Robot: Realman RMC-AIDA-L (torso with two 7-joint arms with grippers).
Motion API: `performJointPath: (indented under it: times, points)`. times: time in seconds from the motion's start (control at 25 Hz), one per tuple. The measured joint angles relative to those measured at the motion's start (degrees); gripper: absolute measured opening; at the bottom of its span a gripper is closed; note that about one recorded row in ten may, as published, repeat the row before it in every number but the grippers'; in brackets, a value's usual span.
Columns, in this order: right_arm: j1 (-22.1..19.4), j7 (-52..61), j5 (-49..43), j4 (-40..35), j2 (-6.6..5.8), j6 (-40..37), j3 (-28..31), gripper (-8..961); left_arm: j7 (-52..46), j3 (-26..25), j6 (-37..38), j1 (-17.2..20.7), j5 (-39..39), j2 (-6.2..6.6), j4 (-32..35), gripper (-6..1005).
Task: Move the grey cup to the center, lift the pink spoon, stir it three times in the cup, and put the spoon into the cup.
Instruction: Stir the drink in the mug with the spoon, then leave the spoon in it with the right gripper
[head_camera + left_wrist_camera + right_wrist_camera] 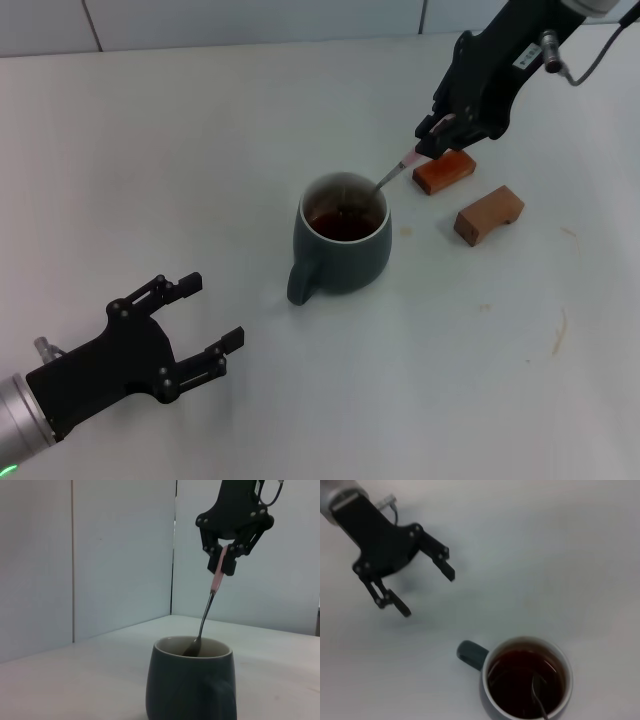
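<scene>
The grey cup stands mid-table, handle toward my left arm, holding dark brown liquid; it also shows in the left wrist view and the right wrist view. The pink spoon slants down into it, metal bowl above the liquid, pink handle up. My right gripper is shut on that handle, above and to the right of the cup. My left gripper hovers open and empty at the near left, apart from the cup.
Two brown wooden blocks lie right of the cup: one just under the right gripper, another nearer me. A white wall bounds the table's far side.
</scene>
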Motion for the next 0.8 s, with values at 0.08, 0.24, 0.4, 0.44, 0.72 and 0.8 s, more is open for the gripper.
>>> performJointPath:
  times: [0.08, 0.24, 0.4, 0.44, 0.72, 0.8]
  points:
    - [0.6, 0.1, -1.6, 0.0, 0.69, 0.3, -0.2, 116, 0.0, 0.0, -0.1, -0.1, 0.0, 0.01, 0.0, 813]
    - [1.5, 0.7, -3.1, 0.2, 1.51, 1.0, -1.5, 116, 0.0, 0.3, -0.5, -0.2, 0.0, 0.03, 0.0, 813]
    - [2.5, 1.4, -3.4, 0.3, 2.31, 1.6, -3.6, 116, 0.0, 0.4, -0.6, -0.3, 0.0, 0.04, 0.0, 813]
    - [2.5, 1.4, -3.4, 0.3, 2.31, 1.6, -3.6, 116, 0.0, 0.4, -0.6, -0.3, 0.0, 0.03, 0.0, 813]
    - [3.8, 1.6, -3.4, 0.4, 3.25, 1.7, -4.3, 115, 0.0, 0.5, -0.7, -0.3, 0.0, 0.04, 0.0, 813]
    - [4.5, 1.6, -3.5, 0.7, 3.8, 1.7, -4.4, 115, 0.0, 0.4, -0.7, -0.2, 0.0, 0.04, 0.0, 813]
